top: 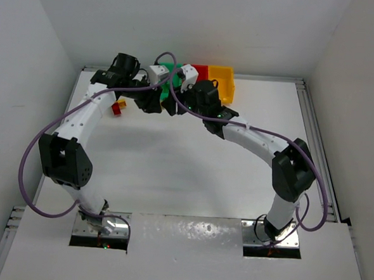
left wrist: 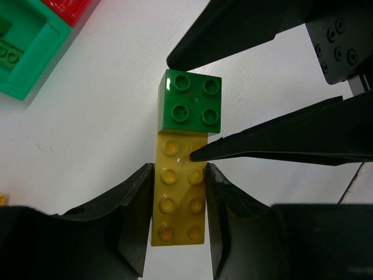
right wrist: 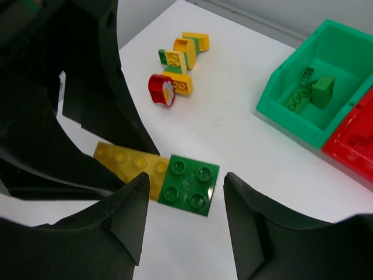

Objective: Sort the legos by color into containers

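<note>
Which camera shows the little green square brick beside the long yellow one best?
The left wrist view: the green brick sits near the middle, seen straight from above, all four studs clear. The right wrist view also shows it, at a slant, low in the frame. In the top view the arms hide it.

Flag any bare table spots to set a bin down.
Free: table middle, from the left gripper and right gripper back to the near edge; far right corner beside the yellow bin. Crowded: far centre, both grippers around the yellow-green brick pair; loose legos at left.
</note>
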{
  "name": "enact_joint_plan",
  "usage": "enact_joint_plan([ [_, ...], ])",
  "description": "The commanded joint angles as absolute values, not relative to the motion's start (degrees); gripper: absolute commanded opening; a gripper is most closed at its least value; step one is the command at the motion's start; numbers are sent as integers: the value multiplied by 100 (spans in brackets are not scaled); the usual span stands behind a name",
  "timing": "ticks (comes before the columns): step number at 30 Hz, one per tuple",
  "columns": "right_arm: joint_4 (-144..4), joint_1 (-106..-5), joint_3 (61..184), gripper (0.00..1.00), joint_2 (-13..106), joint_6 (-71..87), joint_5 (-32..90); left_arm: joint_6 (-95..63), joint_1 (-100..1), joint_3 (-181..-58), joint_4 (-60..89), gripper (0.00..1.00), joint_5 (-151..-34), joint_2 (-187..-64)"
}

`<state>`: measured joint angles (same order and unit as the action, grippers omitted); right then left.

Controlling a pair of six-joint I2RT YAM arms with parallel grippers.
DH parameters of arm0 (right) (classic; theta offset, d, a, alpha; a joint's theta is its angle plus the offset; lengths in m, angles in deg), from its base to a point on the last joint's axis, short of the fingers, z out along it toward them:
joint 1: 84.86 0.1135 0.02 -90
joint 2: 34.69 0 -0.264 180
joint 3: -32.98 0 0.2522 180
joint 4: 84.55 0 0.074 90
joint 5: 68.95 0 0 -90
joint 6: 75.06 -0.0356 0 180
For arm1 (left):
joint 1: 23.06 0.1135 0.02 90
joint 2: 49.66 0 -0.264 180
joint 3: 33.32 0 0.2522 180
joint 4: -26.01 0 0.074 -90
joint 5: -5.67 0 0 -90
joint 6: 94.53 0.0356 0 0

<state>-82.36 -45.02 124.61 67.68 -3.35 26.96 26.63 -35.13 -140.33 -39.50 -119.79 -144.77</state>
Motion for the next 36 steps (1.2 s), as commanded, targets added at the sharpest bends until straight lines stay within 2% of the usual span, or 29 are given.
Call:
enact_joint_plan([
  [1,-8573,-4487,12839,53,6858,-466,2562,2685,-3580,-14007,-3803,0,-12107,-14204],
  [3,-8564,-4452,12848,51,6920,-458,2571,2668,-3580,-14033,-3802,0,-12107,-14230],
  [4,-8564,-4434,12857,45,6938,-449,2571,2676,-3580,-14042,-3802,0,-12116,-14230],
  [6,-8520,-4425,12848,43,6973,-458,2571,2676,-3580,-14060,-3802,0,-12081,-14239],
  [10,-8424,-4434,12839,51,6982,-431,2571,2676,-3580,-14060,-3785,0,-11905,-14248],
  [16,-8274,-4408,12848,50,7026,-466,2677,2624,-3580,-14086,-3732,0,-11808,-14283],
  [17,-8283,-4390,12848,47,7034,-475,2659,2624,-3580,-14095,-3723,0,-11799,-14291],
  [18,-8291,-4399,12839,34,7043,-475,2641,2624,-3580,-14104,-3732,0,-11808,-14300],
  [20,-8326,-4399,12848,19,7052,-493,2571,2641,-3580,-14121,-3732,0,-11773,-14309],
  [21,-8344,-4399,12848,7,7052,-484,2545,2633,-3580,-14130,-3741,0,-11773,-14309],
  [22,-8344,-4390,12857,0,7052,-493,2519,2641,-3580,-14121,-3741,0,-11755,-14309],
  [36,-8740,-4478,13147,0,6973,-598,1491,2334,-3580,-13304,-3293,0,-10595,-14415],
])
